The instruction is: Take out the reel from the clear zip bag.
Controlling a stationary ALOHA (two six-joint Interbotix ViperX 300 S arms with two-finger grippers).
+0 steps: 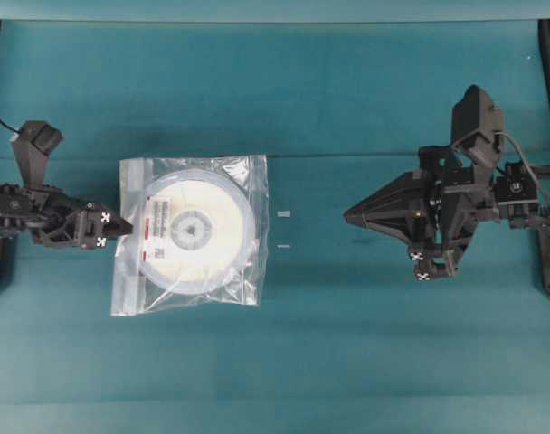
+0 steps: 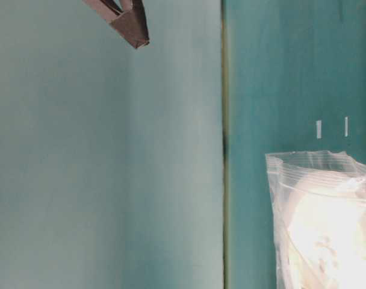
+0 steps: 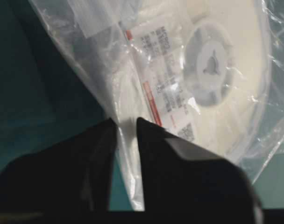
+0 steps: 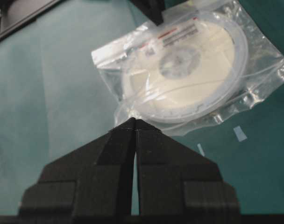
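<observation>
Teal cloth covers the table (image 1: 365,362), and on it, left of centre in the overhead view, lies the clear zip bag (image 1: 248,172) with the reel (image 1: 222,226) flat inside it, label and grey hub facing up. The left gripper (image 1: 123,227) sits at the bag's left edge, where the whitish strip runs; in the left wrist view its two dark fingers (image 3: 156,154) stand a narrow gap apart with a fold of the bag's plastic between them, so it looks pinched on the bag's edge, though whether the pinch is firm cannot be told. The right gripper (image 1: 347,216) hangs well apart from the bag on the right side of the table, its jaws pressed together on nothing, pointing toward the bag. Two small pale scraps (image 1: 284,214) lie on the cloth between bag and right gripper. As a judgement, the task is at its opening step: one side of the bag is being taken hold of, the bag does not look opened, and the reel is wholly inside. Opening the mouth and drawing the reel out remain.
</observation>
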